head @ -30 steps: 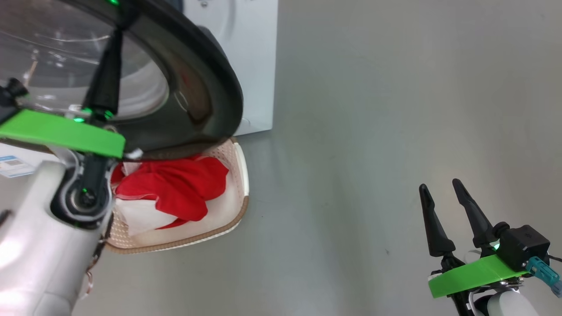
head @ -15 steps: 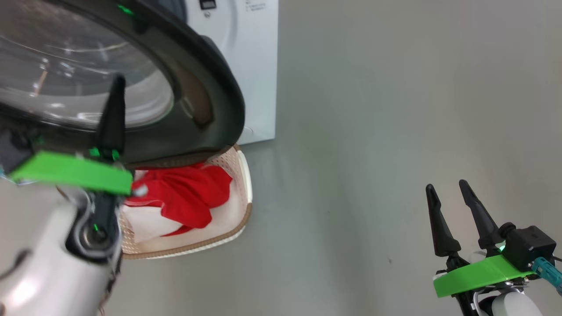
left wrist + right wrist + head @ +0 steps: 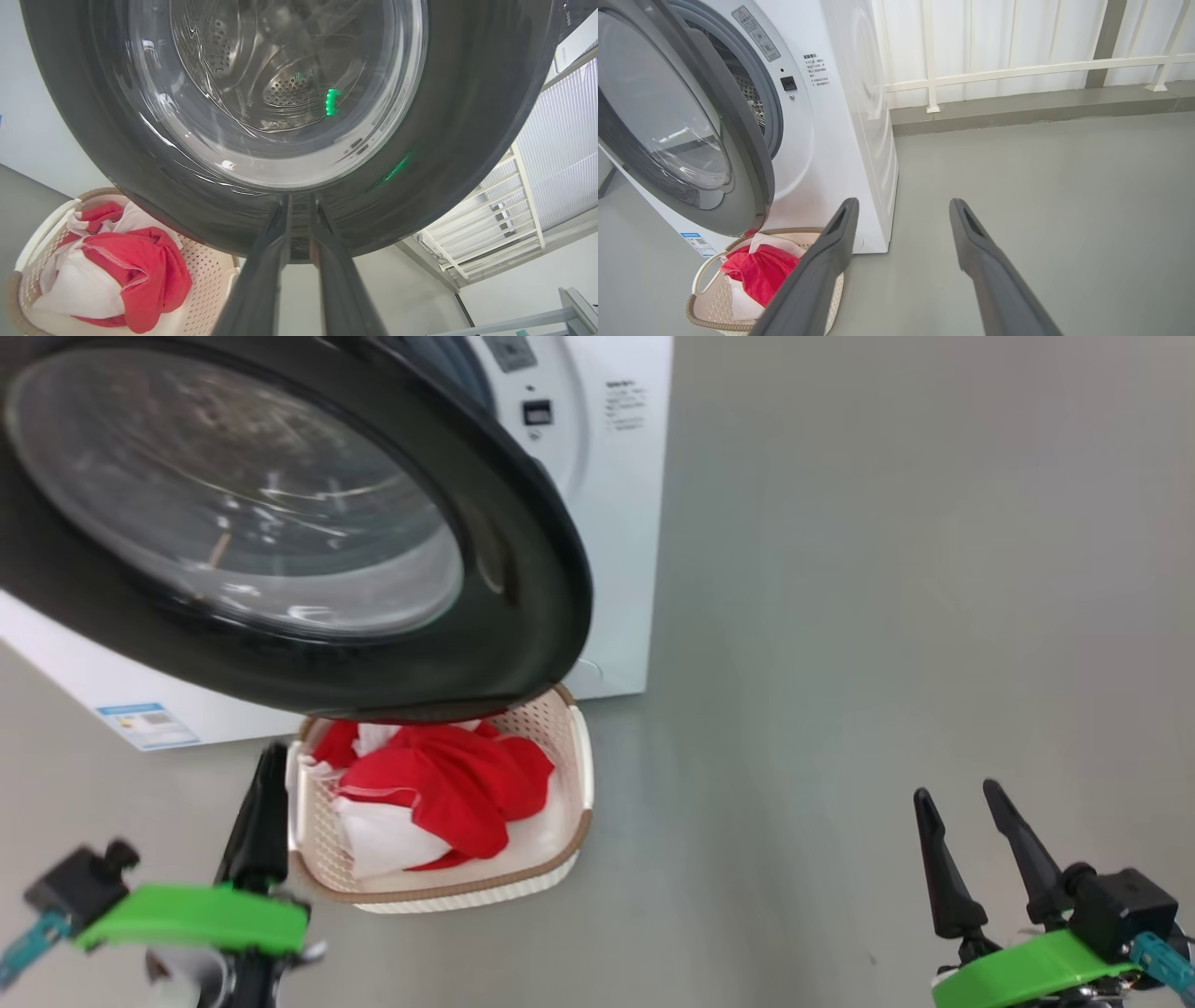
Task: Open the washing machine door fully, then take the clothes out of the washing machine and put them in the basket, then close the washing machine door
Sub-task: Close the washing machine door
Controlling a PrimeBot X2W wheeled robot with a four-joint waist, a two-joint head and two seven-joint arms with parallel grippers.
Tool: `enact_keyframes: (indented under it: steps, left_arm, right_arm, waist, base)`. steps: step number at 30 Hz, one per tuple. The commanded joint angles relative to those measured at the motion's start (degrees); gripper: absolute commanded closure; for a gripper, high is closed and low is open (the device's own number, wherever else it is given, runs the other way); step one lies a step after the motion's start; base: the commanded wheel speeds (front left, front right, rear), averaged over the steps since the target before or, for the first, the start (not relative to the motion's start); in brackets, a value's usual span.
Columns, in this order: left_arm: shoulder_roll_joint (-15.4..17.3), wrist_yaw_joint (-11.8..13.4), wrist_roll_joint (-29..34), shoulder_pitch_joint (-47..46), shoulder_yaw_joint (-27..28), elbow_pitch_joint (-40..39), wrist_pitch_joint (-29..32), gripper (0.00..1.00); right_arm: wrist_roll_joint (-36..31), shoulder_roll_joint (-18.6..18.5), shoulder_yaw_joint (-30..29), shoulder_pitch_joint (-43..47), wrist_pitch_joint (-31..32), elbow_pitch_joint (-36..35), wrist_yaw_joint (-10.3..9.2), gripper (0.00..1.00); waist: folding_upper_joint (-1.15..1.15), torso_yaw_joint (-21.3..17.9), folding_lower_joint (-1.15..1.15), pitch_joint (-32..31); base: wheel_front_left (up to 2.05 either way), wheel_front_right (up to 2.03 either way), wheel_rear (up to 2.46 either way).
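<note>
- The door stands ajar, swung out from the washer, and takes up the upper left of the head view.
- In the right wrist view the door angles off the washer, leaving a grey gasket and a strip of drum showing behind it.
- The basket sits on the grey floor against the washer's front, lower centre-left. The door's bottom rim overhangs it and hides its far edge.
- The clothes, red with white, are heaped in the basket.
- The left gripper is at the lower left, just beside the basket's left wall, with one dark finger showing edge-on.
- In the left wrist view the left gripper has its fingers drawn nearly together with a thin slit between them and nothing in it. The tips point at the door; contact cannot be told.
- Through the glass there the steel drum shows. The basket and clothes lie at the lower left.
- The right gripper, lower right, is spread wide and empty, well apart from the washer.
- In its own view the right gripper frames bare floor. One finger covers the right part of the basket, with the clothes beside it.
- A blue sticker is on the washer's lower front.
- A white railing runs along the top of the right wrist view.
</note>
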Motion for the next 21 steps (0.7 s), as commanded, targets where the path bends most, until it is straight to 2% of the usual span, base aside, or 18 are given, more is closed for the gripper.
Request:
enact_keyframes:
  steps: [1,4,7,10,11,16,21]
  left_arm:
    - [1.2,-0.4,1.4,0.6,2.8,-1.2,-0.4,0.79]
    - [1.0,-0.4,4.1,3.6,4.1,-1.6,-0.4,0.66]
    - [1.2,-0.4,7.9,6.5,5.0,-2.2,-0.4,0.44]
    - [1.2,-0.4,11.6,9.0,6.0,-2.8,-0.4,0.07]
    - [1.1,-0.4,13.0,9.9,6.2,-3.1,-0.4,0.0]
    - [0.4,-0.4,20.3,13.9,8.7,-4.6,-0.4,0.0]
    - [-0.3,-0.4,32.2,17.4,13.6,-6.9,-0.4,0.0]
  right_arm:
    - [-0.3,-0.8,0.9,0.1,-0.4,-1.2,0.43,0.0]
    - [-0.3,-0.9,1.0,0.8,-0.4,-1.2,0.43,0.0]
    - [-0.2,-1.1,0.9,1.5,-0.4,-1.2,0.43,0.0]
    - [-0.2,-1.4,0.9,2.2,-0.4,-1.1,0.43,0.0]
    - [-0.1,-1.6,0.8,2.5,-0.4,-1.1,0.43,0.0]
    - [0.2,-2.2,0.5,3.9,-0.4,-1.0,0.43,0.0]
    - [0.2,-2.5,-0.1,5.7,-0.4,-1.2,0.43,0.0]
  waist:
    - [0.0,1.9,0.0,-1.8]
    - [0.0,2.5,0.0,-2.5]
    - [0.0,3.0,0.0,-3.1]
    - [0.0,3.3,0.0,-3.8]
    - [0.0,3.4,0.0,-4.1]
    - [0.0,3.7,0.0,-5.5]
    - [0.0,4.0,0.0,-6.6]
  base:
    - [0.0,0.0,0.0]
    - [0.0,0.0,0.0]
    - [0.0,0.0,0.0]
    - [0.0,0.0,0.0]
    - [0.0,0.0,0.0]
    - [0.0,0.0,0.0]
    - [0.0,0.0,0.0]
